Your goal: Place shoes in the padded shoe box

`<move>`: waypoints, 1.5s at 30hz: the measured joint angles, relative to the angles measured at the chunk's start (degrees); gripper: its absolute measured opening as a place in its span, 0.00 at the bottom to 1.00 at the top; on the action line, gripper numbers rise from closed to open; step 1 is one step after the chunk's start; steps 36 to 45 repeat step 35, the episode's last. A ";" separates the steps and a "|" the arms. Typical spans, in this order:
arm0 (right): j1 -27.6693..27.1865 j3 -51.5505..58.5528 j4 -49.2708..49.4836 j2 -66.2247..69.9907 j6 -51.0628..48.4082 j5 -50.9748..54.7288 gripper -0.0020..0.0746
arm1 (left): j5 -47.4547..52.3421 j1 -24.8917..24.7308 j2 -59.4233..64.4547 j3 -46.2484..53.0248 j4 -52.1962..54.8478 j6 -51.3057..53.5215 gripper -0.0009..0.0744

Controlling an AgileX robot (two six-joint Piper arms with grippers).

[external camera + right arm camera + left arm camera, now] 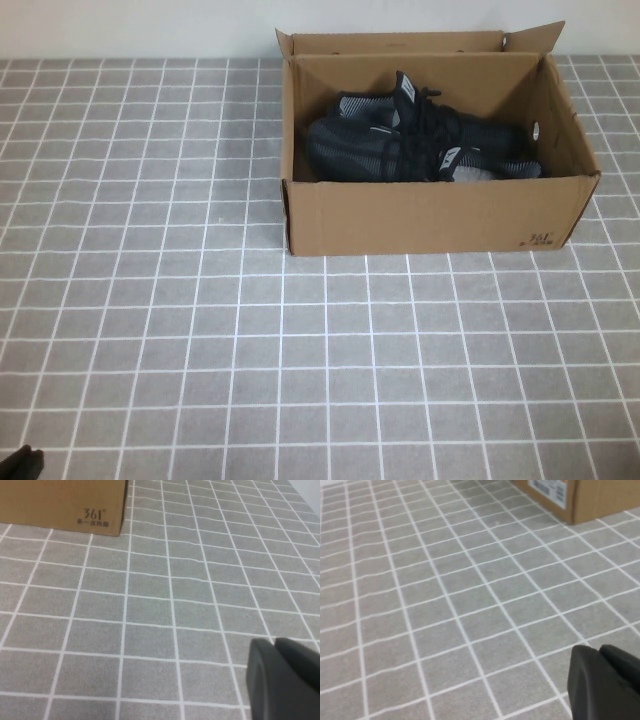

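Cardboard is filling the far right of the high view: the padded shoe box (pixel 430 215) is sitting on the grey tiled counter (pixel 150 300) with its flaps standing open. The shoes (pixel 420 140) are lying inside the box, side by side and touching, one with its tongue and laces sticking up. Small black print (pixel 537 240) is showing at the near right corner of the box's front wall, and a round hole (pixel 536 131) is showing in its right wall. Well away from the box, at the near left corner of the counter, a dark tip of the left end effector (pixel 22 464) is peeking in.

In the left wrist view, the left end effector (pixel 605 685) is hanging over bare tiles, with a corner of the box (pixel 580 497) far off; it is pressed together.

In the right wrist view, the right end effector (pixel 282 680) is hovering over the tiles, apart from the box corner bearing the print (pixel 94 516); it is pressed together too.
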 joint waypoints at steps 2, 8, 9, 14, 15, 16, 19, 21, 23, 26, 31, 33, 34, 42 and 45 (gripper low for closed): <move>0.00 0.00 0.00 0.00 0.00 0.00 0.02 | -0.10 0.81 -0.08 0.00 0.00 -0.14 0.01; 0.00 0.00 0.00 0.00 0.00 0.00 0.02 | -0.18 1.07 -0.14 0.00 -0.04 -0.22 0.01; 0.00 0.00 0.00 0.00 0.00 0.00 0.02 | -0.18 1.07 -0.14 0.00 -0.04 -0.22 0.01; 0.00 0.00 0.00 0.00 0.00 0.00 0.02 | -0.18 1.07 -0.14 0.00 -0.04 -0.22 0.01; 0.00 0.00 0.00 0.00 0.00 0.00 0.02 | -0.18 1.07 -0.14 0.00 -0.04 -0.22 0.01; 0.00 0.00 0.00 0.00 0.00 0.00 0.02 | -0.18 1.07 -0.14 0.00 -0.04 -0.22 0.01; 0.00 0.00 0.00 0.00 0.00 0.00 0.02 | -0.18 1.07 -0.14 0.00 -0.04 -0.22 0.01; 0.00 0.00 0.00 0.00 0.00 0.00 0.02 | -0.18 1.07 -0.14 0.00 -0.04 -0.22 0.01; 0.00 0.00 0.00 0.00 0.00 0.00 0.02 | -0.18 1.07 -0.14 0.00 -0.04 -0.22 0.01; 0.00 0.00 0.00 0.00 0.00 0.00 0.02 | -0.18 1.07 -0.14 0.00 -0.04 -0.22 0.01; 0.00 0.00 0.00 0.00 0.00 0.00 0.02 | -0.18 1.07 -0.14 0.00 -0.04 -0.22 0.01; 0.00 0.00 0.00 0.00 0.00 0.00 0.02 | -0.18 1.07 -0.14 0.00 -0.04 -0.22 0.01; 0.00 0.00 0.00 0.00 0.00 0.00 0.02 | -0.18 1.07 -0.14 0.00 -0.04 -0.22 0.01; 0.00 0.00 0.00 0.00 0.00 0.00 0.02 | -0.18 1.07 -0.14 0.00 -0.04 -0.22 0.01; 0.00 0.00 0.00 0.00 0.00 0.00 0.02 | -0.18 1.07 -0.14 0.00 -0.04 -0.22 0.01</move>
